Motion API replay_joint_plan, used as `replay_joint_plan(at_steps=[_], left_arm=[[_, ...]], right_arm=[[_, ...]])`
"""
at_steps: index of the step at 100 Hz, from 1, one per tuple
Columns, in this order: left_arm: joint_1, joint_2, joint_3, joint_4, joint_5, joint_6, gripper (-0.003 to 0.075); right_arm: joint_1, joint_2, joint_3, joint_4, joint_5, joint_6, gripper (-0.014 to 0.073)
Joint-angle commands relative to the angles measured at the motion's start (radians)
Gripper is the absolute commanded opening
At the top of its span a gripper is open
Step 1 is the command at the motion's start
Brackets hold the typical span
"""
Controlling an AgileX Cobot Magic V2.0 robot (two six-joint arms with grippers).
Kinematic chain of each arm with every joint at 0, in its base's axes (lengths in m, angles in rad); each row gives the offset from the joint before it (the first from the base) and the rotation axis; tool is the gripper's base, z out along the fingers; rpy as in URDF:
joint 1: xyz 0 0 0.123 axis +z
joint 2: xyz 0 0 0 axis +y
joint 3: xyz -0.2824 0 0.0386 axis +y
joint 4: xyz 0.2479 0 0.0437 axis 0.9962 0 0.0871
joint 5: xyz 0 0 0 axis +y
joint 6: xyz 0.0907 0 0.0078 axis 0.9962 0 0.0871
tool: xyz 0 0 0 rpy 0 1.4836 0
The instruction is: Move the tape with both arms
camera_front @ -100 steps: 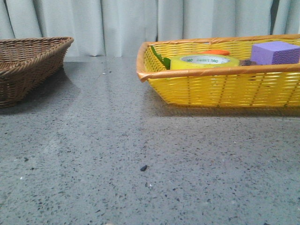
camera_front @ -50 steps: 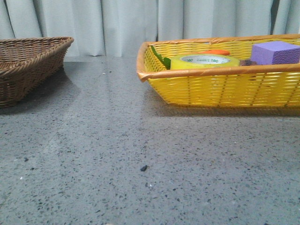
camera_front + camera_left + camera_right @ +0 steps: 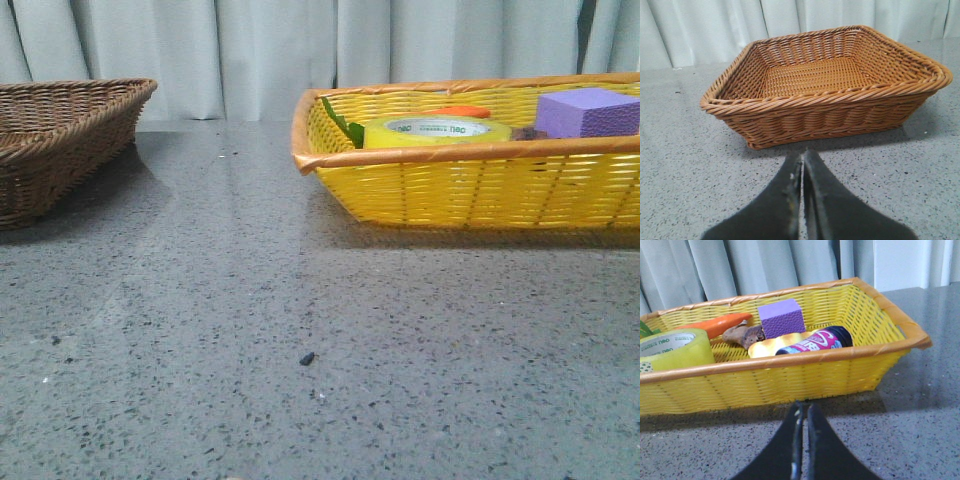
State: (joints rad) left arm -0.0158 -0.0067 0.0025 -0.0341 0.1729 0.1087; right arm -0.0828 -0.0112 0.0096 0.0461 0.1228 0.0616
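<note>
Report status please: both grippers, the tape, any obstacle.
Left gripper shut, empty, facing brown wicker basket. Right gripper shut, empty, outside yellow woven basket. Yellow packing tape roll lying flat inside it, untouched. Nothing blocking.

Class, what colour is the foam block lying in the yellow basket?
Purple. The foam block shows best in the right wrist view, beside the carrot.

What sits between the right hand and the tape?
In the right wrist view, a strip of bare table and the yellow basket's near wall separate the right hand from the tape, which lies inside the basket.
</note>
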Motion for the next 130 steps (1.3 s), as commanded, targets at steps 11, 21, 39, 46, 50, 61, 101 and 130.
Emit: replay_joint_plan(at_steps=[11,21,39,46,50,61,101,130], left_arm=[[0.002,-0.029,0.009,-0.009,-0.108,-0.009,-0.002],[0.002,-0.029,0.006,-0.104,-0.13,-0.009,-0.002],[0.002,-0.028,0.003,-0.12,-0.125,-0.009,-0.0021],[0.002,-0.028,-0.002,-0.12,-0.128,-0.009,-0.0021],[0.002,-0.028,-0.003,-0.12,-0.127,-0.009,-0.0021],[0.002,-0.026,-0.019,-0.12,-0.126,-0.009,-0.0021],[0.002,0.099,-0.103,-0.12,-0.163,-0.009,-0.0021],[0.002,0.11,-0.103,-0.133,-0.24,-0.009,-0.0021]], right_arm=[[0.002,-0.02,0.021,0.0,-0.097,-0.008,-0.0067],[0.002,-0.02,0.018,0.0,-0.112,-0.008,-0.0067],[0.002,-0.003,-0.014,0.0,-0.105,-0.008,-0.0067],[0.002,0.019,-0.032,0.0,-0.108,-0.008,-0.0067],[0.002,0.032,-0.043,0.0,-0.108,-0.008,-0.0067],[0.002,0.084,-0.085,0.0,-0.106,-0.008,-0.0067],[0.002,0.268,-0.205,0.014,-0.123,-0.008,-0.0067],[0.002,0.269,-0.205,0.108,-0.082,-0.006,-0.0067]])
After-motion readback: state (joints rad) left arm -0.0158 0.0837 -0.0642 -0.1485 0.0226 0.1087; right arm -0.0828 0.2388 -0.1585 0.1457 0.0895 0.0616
